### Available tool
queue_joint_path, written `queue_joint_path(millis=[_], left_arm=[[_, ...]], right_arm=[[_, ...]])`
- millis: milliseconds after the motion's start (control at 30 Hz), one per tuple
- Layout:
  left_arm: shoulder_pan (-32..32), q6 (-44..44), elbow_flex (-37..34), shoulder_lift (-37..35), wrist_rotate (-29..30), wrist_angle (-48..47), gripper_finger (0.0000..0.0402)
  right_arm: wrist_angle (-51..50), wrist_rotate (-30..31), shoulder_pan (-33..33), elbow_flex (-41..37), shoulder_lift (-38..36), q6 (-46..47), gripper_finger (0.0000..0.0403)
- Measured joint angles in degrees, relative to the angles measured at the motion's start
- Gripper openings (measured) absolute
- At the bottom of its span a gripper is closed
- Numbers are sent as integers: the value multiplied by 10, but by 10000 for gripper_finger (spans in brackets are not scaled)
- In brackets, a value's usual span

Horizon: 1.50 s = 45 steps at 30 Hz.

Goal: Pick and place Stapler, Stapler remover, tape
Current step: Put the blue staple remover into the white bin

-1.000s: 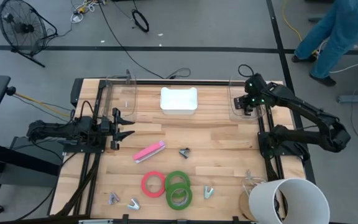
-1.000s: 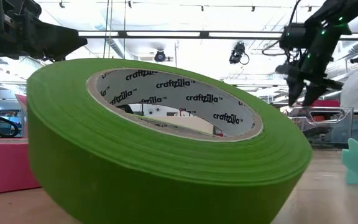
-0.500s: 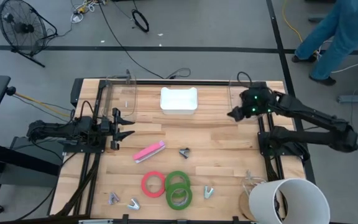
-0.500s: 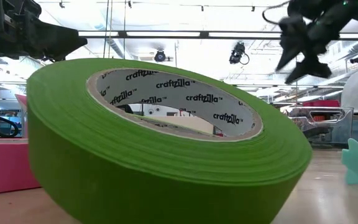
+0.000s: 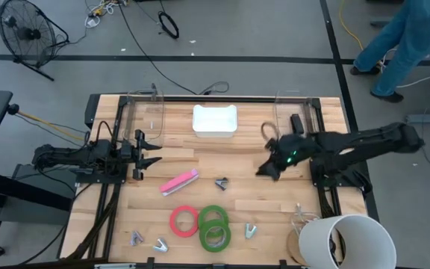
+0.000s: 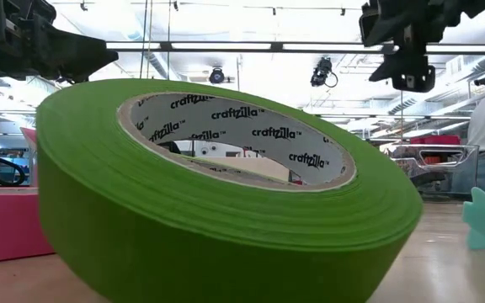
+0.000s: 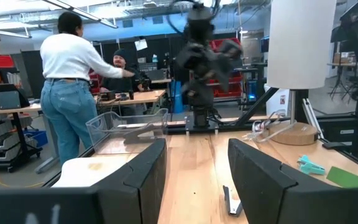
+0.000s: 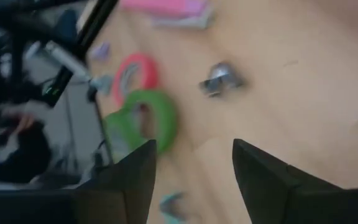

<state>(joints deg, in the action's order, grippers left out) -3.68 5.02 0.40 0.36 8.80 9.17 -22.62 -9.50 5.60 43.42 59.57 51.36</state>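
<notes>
High view: right gripper (image 5: 264, 170) empty, fingers parted, over bare table well right of the pink stapler (image 5: 179, 181); left gripper (image 5: 149, 149) spread open at the left edge; red tape roll (image 5: 184, 221) and two overlapping green tape rolls (image 5: 214, 226) near the front edge. Low view: nearest green tape roll (image 6: 217, 210) tilted on its neighbour. Right wrist view: rolls likely light, stiff, smooth-sided; best pinched across one wall through the open centre.
</notes>
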Motion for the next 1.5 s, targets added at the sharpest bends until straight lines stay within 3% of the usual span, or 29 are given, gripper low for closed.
queue_joint_path(millis=[167,500,700,1500], left_arm=[[0,-15,0,0,0,0,177],[0,-16,0,0,0,0,177],[0,-26,0,0,0,0,177],[0,-28,0,0,4,0,177]], right_arm=[[95,-9,90,0,78,21,208],[102,-12,198,0,213,90,208],[120,-30,224,0,267,112,208],[195,31,265,0,351,212,208]])
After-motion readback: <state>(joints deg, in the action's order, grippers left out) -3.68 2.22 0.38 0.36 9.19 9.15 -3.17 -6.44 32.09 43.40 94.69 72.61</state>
